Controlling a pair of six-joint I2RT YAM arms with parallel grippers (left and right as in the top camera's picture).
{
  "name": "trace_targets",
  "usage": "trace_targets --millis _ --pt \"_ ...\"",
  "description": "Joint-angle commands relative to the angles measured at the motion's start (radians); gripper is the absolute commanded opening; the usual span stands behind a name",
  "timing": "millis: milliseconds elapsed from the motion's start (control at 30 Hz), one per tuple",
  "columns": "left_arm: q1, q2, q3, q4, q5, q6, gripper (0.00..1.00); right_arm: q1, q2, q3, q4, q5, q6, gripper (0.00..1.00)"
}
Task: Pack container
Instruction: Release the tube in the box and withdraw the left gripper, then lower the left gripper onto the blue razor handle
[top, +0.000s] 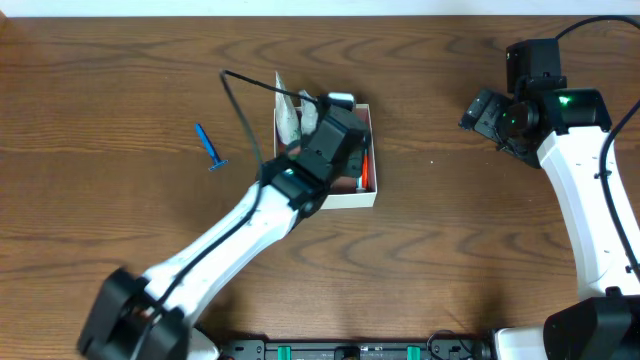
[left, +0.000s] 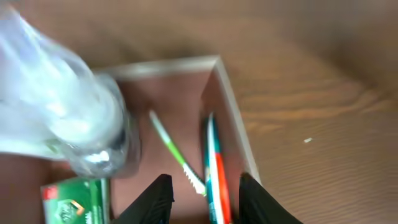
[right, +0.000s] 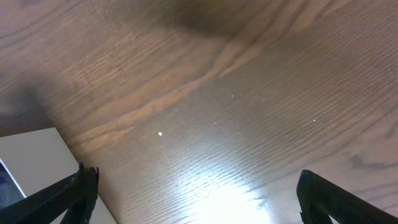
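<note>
- Hovering over the container (top: 366, 197), my left pincer (left: 202, 200) stands partly open, gripping nothing.
- The container sits mid-bench: square, shallow, with thin white walls and a matte reddish-brown floor.
- Inside lie a slim green-and-white toothbrush (left: 171, 146), a long orange-and-teal stick (left: 215, 169) just beside the right wall, a green carton (left: 74, 199) and a blurred, glossy plastic thing (left: 62, 112).
- A thin blue razor (top: 210, 148) lies on the wood-grain bench (top: 450, 260), left of the container.
- My right pincer (right: 199, 205) gapes wide over grained wood, far right.
</note>
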Motion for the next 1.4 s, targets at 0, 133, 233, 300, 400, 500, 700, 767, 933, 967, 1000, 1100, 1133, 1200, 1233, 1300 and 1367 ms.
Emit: trace_targets --millis 0,133,233,300,400,500,700,767,933,967,1000,1100,1133,1200,1233,1300,1367 --pt "0.001 -0.157 0.064 -0.022 -0.019 0.098 0.36 -0.007 -0.02 0.014 0.0 0.003 0.0 0.99" --pt "0.02 -0.309 0.064 -0.138 -0.195 0.107 0.36 -0.006 -0.02 0.014 0.0 0.003 0.0 0.99" --pt "0.067 -0.393 0.064 -0.261 -0.349 0.107 0.37 -0.007 -0.02 0.014 0.0 0.003 0.0 0.99" --pt "0.107 -0.408 0.063 -0.313 -0.386 0.107 0.37 -0.007 -0.02 0.014 0.0 0.003 0.0 0.99" --pt "0.193 -0.387 0.06 -0.363 -0.389 0.106 0.37 -0.006 -0.02 0.014 0.0 0.003 0.0 0.99" --pt "0.279 -0.325 0.06 -0.381 -0.389 0.058 0.37 -0.006 -0.02 0.014 0.0 0.003 0.0 0.99" --pt "0.417 -0.154 0.06 -0.332 -0.305 0.024 0.41 -0.007 -0.02 0.014 0.0 0.003 0.0 0.99" --pt "0.452 -0.094 0.06 -0.316 -0.27 -0.003 0.42 -0.007 -0.02 0.014 0.0 0.003 0.0 0.99" --pt "0.531 0.041 0.06 -0.255 -0.15 -0.022 0.43 -0.006 -0.02 0.014 0.0 0.003 0.0 0.99" --pt "0.545 0.064 0.06 -0.244 -0.128 -0.022 0.43 -0.006 -0.02 0.014 0.0 0.003 0.0 0.99" --pt "0.558 0.087 0.06 -0.236 -0.109 -0.022 0.43 -0.006 -0.02 0.014 0.0 0.003 0.0 0.99" --pt "0.594 0.151 0.06 -0.223 -0.063 -0.022 0.43 -0.006 -0.02 0.014 0.0 0.003 0.0 0.99" --pt "0.605 0.172 0.06 -0.222 -0.048 -0.022 0.43 -0.007 -0.02 0.014 0.0 0.003 0.0 0.99" --pt "0.621 0.204 0.06 -0.226 -0.029 -0.021 0.43 -0.006 -0.02 0.014 0.0 0.003 0.0 0.99" --pt "0.626 0.217 0.06 -0.226 -0.027 -0.021 0.43 -0.006 -0.02 0.014 0.0 0.003 0.0 0.99" --pt "0.632 0.24 0.06 -0.225 -0.025 -0.021 0.43 -0.006 -0.02 0.014 0.0 0.003 0.0 0.99" --pt "0.634 0.256 0.06 -0.221 -0.025 -0.021 0.43 -0.007 -0.02 0.014 0.0 0.003 0.0 0.99"
